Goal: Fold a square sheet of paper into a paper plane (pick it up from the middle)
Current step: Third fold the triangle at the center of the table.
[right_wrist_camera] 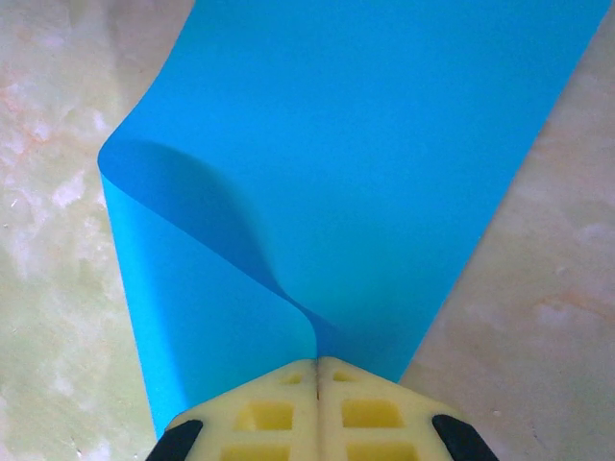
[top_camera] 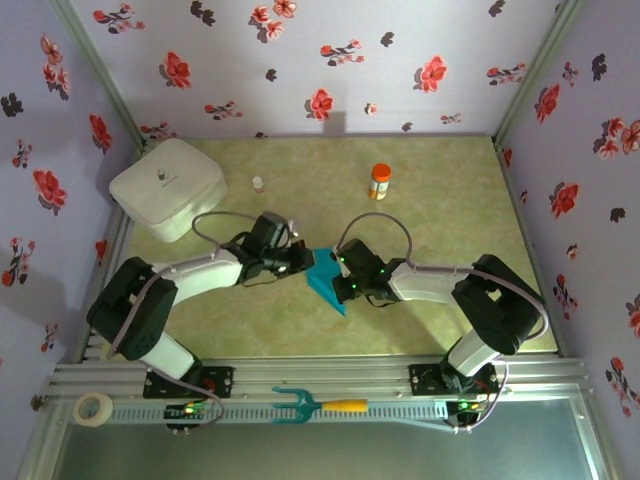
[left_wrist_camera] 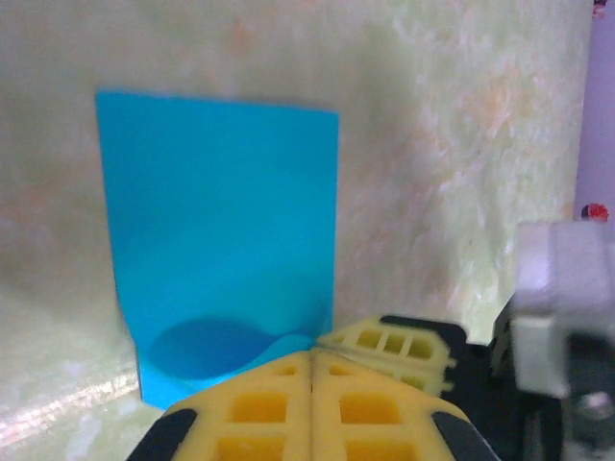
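Two robot arms meet over a thin teal-blue square sheet of paper [top_camera: 325, 282] [left_wrist_camera: 221, 230] [right_wrist_camera: 365, 144], which lies half-curled on the green worktop [top_camera: 450, 210] right of, and nearer than, a white rounded plastic box [top_camera: 168, 187]. The right gripper [top_camera: 344, 273] [right_wrist_camera: 317, 384] has its jaws clamped on the curled edge. The left gripper [top_camera: 300, 262] [left_wrist_camera: 312, 389] has its jaws closed, though whether they hold paper cannot be told. Uneven pulling could skew or tear the soft fold. Bare worktop lies all around the sheet, well apart from the box.

Sheet [top_camera: 326, 279]: thin, plain teal-blue paper at mid-desk [top_camera: 450, 200], seen from above as a tapering shape with its point toward the near edge. From the right wrist, one layer bends over another in a soft, uncreased roll; both meet in the closed right end effector [right_wrist_camera: 318, 365]. From the left wrist, it shows a flat rectangular face with a rippled near edge.
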You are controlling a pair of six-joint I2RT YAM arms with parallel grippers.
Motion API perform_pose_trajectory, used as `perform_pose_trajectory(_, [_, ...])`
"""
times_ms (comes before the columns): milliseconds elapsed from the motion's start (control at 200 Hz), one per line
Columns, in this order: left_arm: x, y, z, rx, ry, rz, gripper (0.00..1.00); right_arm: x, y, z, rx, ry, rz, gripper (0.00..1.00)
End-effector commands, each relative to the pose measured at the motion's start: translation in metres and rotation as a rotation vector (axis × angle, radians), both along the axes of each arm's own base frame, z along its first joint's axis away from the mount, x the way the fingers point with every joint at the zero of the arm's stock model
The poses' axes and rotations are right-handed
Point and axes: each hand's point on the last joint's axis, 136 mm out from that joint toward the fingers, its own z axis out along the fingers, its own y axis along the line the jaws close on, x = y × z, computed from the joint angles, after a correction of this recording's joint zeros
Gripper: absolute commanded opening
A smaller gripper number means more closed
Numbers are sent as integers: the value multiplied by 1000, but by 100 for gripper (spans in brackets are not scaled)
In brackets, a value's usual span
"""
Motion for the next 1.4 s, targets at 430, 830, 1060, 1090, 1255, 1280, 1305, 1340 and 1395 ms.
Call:
perform_pose_trajectory(430, [-29, -33, -22, -173, 78, 8, 0, 0, -3, -5, 0, 18, -26, 0])
perform_pose_trajectory(830, [-35, -25, -55, -97, 133, 15, 0, 0, -3, -4, 0, 19, -26, 0])
perform_pose_trajectory(1060, [-41, -17, -75, -51, 169, 25, 0, 0, -2, -2, 5, 19, -21, 0])
perform_pose_trajectory(1090, [-41, -17, -76, -48, 170, 26, 0, 0, -1, -1, 9, 18, -21, 0])
perform_pose_trajectory(1255, [-42, -15, -78, -38, 172, 25, 0, 2, 3, 12, 39, 18, -34, 8])
perform_pose_trajectory(1280, [-42, -15, -79, -36, 174, 25, 0, 4, 3, 16, 50, 19, -45, 13])
perform_pose_trajectory(1305, [-42, -15, -79, -35, 174, 25, 0, 6, 2, 22, 63, 20, -60, 18])
perform_pose_trajectory(1340, [-42, -15, -79, -35, 174, 25, 0, 8, 0, 28, 82, 27, -85, 25])
perform_pose_trajectory(1395, [-42, -16, -79, -35, 175, 22, 0, 12, -4, 40, 124, 44, -127, 34])
